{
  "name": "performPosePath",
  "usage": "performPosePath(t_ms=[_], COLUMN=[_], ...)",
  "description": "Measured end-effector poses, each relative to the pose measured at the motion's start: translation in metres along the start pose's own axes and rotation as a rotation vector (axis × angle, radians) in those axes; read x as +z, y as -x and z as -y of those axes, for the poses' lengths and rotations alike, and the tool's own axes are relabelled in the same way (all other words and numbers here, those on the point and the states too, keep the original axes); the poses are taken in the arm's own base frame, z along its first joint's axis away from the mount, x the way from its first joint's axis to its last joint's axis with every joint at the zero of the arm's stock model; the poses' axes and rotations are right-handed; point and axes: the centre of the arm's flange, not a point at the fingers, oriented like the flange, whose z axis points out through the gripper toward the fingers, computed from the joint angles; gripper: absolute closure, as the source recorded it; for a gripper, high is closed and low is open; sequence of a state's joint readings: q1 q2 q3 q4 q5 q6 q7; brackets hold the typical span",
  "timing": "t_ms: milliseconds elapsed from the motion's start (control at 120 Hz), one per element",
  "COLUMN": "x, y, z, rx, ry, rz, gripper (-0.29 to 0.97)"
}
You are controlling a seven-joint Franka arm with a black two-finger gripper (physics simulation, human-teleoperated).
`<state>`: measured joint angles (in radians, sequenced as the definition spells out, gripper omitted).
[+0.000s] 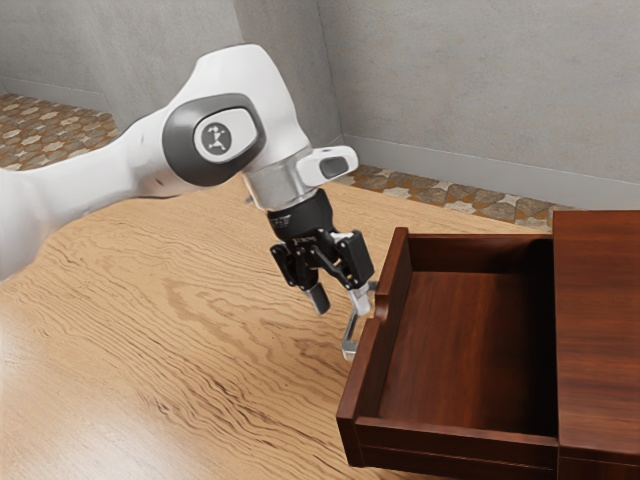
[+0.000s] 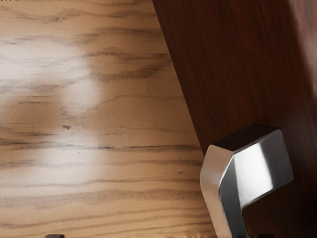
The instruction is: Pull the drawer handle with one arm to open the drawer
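The dark wooden drawer (image 1: 372, 352) stands pulled far out of its cabinet (image 1: 598, 320) on the exterior view's right, and its inside is bare. A silver bar handle (image 1: 351, 328) sticks out from the drawer's front panel. My black gripper (image 1: 340, 296) hangs at the handle's upper end with its fingers spread wide, so it is open. The handle's top lies between them, close to the finger nearer the drawer. In the wrist view, the handle (image 2: 247, 173) juts from the drawer front (image 2: 237, 64) just under my hand.
A light wooden table (image 1: 170, 330) spreads out on the exterior view's left and in front of the drawer. Behind it are grey walls (image 1: 480, 70) and a patterned tile floor (image 1: 45, 125). My white arm (image 1: 150, 160) comes in from the upper left.
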<state>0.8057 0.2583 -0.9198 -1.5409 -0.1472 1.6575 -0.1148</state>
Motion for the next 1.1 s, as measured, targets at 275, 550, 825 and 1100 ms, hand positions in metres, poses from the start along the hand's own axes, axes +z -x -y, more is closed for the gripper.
performPosePath(t_ms=[275,550,825,1100], x=[0.001,-0.003,-0.031,-0.134], y=[0.003,0.005,0.009,0.044], z=[-0.013,-0.007,-0.024,-0.041], rx=[0.047,0.048,0.083,0.027], ry=[-0.01,-0.018,-0.018,-0.23], rz=[0.004,0.009,-0.036,-0.235], gripper=[0.17,0.15,0.13,0.06])
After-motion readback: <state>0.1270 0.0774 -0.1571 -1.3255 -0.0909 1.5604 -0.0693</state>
